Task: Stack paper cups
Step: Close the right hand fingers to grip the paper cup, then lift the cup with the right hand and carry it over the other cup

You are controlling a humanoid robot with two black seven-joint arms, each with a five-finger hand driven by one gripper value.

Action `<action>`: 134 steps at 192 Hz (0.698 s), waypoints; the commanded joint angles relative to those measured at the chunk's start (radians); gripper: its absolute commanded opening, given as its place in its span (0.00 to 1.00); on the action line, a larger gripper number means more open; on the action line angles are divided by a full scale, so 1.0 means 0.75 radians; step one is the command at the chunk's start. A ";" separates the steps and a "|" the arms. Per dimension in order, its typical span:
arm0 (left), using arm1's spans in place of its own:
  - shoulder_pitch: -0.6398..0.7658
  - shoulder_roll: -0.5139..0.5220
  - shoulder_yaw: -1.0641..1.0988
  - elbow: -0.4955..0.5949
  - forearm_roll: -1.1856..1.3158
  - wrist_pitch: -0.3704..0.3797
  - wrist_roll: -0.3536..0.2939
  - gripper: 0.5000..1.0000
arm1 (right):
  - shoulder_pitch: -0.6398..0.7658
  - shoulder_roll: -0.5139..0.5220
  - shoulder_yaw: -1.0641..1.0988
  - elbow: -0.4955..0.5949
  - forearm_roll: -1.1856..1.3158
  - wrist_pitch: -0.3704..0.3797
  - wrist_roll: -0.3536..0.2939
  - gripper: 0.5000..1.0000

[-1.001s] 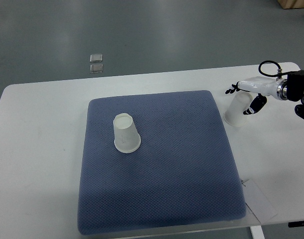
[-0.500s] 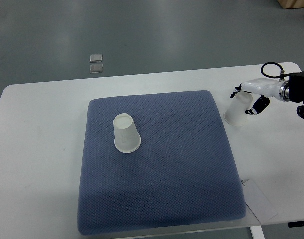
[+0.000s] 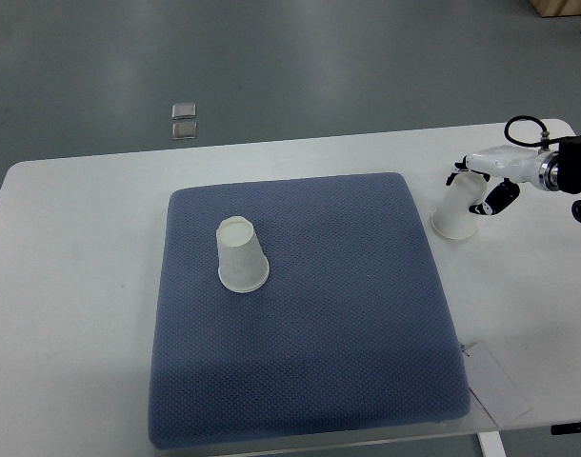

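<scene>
You see the right hand (image 3: 481, 183) with fingers closed around a paper cup (image 3: 456, 211) near the desk's (image 3: 81, 286) right edge; another cup (image 3: 241, 255) stands inverted on the blue mat (image 3: 310, 343).

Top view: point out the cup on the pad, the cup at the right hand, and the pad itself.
cup on the pad (image 3: 242, 259), top view, side wall
cup at the right hand (image 3: 455, 215), top view, lower wall
blue pad (image 3: 338, 333), top view, bare middle

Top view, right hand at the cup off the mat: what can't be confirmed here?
- Top view: the right hand covers the top of the paper cup, so contact is unclear.
- Right arm is cut off by the picture's right edge.
- Two small objects on the floor: too small to identify.
</scene>
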 commanded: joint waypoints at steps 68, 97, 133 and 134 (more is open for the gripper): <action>0.000 0.000 0.000 -0.001 0.000 0.000 0.000 1.00 | 0.492 -0.111 0.018 0.350 0.065 0.165 0.032 0.13; 0.000 0.000 0.002 0.001 0.000 0.000 0.000 1.00 | 0.611 -0.084 0.018 0.542 0.065 0.216 0.028 0.13; 0.000 0.000 0.000 -0.001 0.000 0.000 0.000 1.00 | 0.674 0.098 0.016 0.608 0.061 0.328 0.028 0.13; 0.000 0.000 0.000 -0.001 0.000 0.000 0.000 1.00 | 0.674 0.098 0.016 0.608 0.061 0.328 0.028 0.13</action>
